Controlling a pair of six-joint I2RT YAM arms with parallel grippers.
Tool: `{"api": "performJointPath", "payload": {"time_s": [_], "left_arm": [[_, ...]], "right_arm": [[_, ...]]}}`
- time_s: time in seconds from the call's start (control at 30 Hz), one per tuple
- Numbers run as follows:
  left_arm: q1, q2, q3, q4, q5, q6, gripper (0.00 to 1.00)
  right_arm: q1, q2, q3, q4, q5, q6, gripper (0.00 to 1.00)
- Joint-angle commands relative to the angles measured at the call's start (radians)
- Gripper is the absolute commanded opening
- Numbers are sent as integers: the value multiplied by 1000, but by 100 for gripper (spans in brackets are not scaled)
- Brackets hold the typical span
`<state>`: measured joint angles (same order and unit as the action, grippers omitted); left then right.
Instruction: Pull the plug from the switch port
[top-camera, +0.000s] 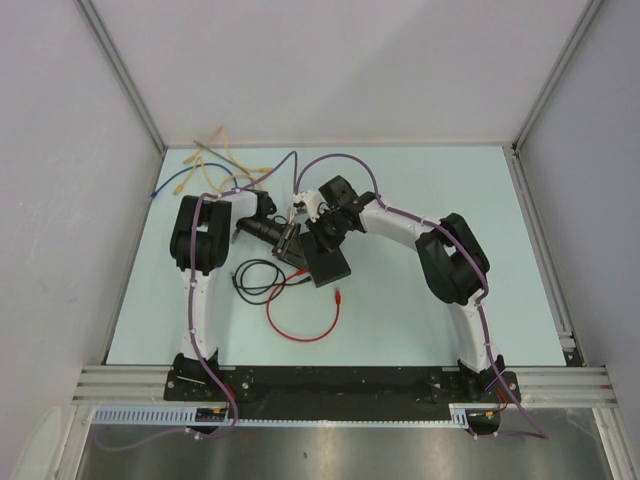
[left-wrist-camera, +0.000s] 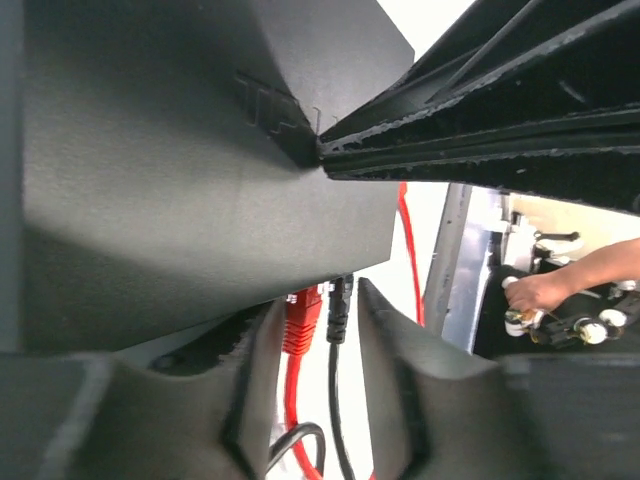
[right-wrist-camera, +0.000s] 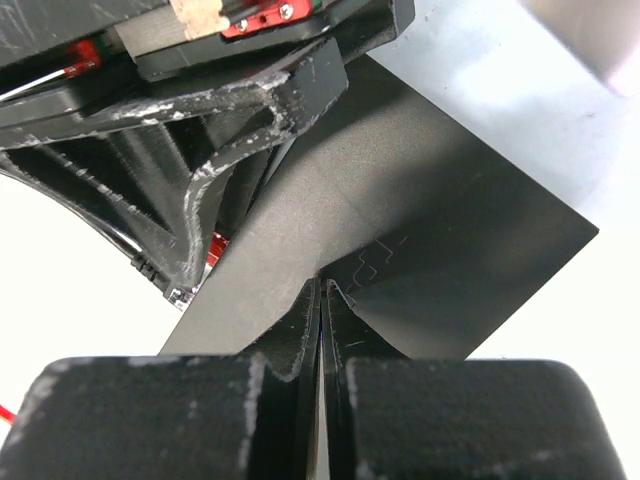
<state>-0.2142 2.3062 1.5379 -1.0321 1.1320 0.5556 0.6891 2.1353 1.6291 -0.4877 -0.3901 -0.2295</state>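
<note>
The switch (top-camera: 330, 264) is a flat matte-black box in the middle of the table; it fills the left wrist view (left-wrist-camera: 180, 200) and the right wrist view (right-wrist-camera: 430, 230). A red plug (left-wrist-camera: 300, 316) and a black plug (left-wrist-camera: 339, 305) sit side by side in ports in its edge. My left gripper (left-wrist-camera: 318, 300) is open, with one finger on each side of the two plugs; it also shows in the top view (top-camera: 287, 243). My right gripper (right-wrist-camera: 322, 290) is shut, its tips pressed down on the box's top face (top-camera: 322, 238).
A red cable (top-camera: 305, 330) and a black cable (top-camera: 255, 282) loop on the table in front of the box. Loose yellow (top-camera: 218, 150) and blue (top-camera: 185, 185) cables lie at the back left. A person's hand (left-wrist-camera: 540, 290) shows beyond the table edge.
</note>
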Motion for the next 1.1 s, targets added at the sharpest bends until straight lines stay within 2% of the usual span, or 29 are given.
{"api": "performJointPath", "payload": {"time_s": [0.0, 0.13, 0.33, 0.43, 0.57, 0.63, 0.8, 0.9, 0.97, 1.07], "left_arm": [[-22, -34, -19, 47, -35, 98, 36], [-28, -44, -35, 81, -55, 52, 30], [-45, -47, -41, 129, -87, -25, 10], [-45, -28, -13, 90, -64, -29, 0], [-39, 10, 108, -118, -139, 101, 0], [-31, 25, 137, -172, -184, 148, 0], [-30, -1, 20, -200, -163, 199, 0], [-21, -22, -28, -157, -140, 170, 0], [-8, -5, -15, -155, -85, 146, 0], [18, 34, 103, -198, -29, 129, 0]], "right_arm": [[-5, 31, -20, -22, 43, -10, 1], [-5, 32, -18, -22, 43, -11, 1], [-5, 34, -17, -20, 43, -11, 1], [-7, 32, -17, -20, 43, -11, 1], [-8, 31, -20, -20, 45, -11, 2], [-7, 29, -20, -20, 45, -11, 2], [-6, 23, -25, -22, 51, -10, 2], [-8, 21, -28, -25, 56, -10, 2], [-8, 26, -25, -25, 56, -11, 2], [-8, 26, -23, -26, 54, -11, 2]]}}
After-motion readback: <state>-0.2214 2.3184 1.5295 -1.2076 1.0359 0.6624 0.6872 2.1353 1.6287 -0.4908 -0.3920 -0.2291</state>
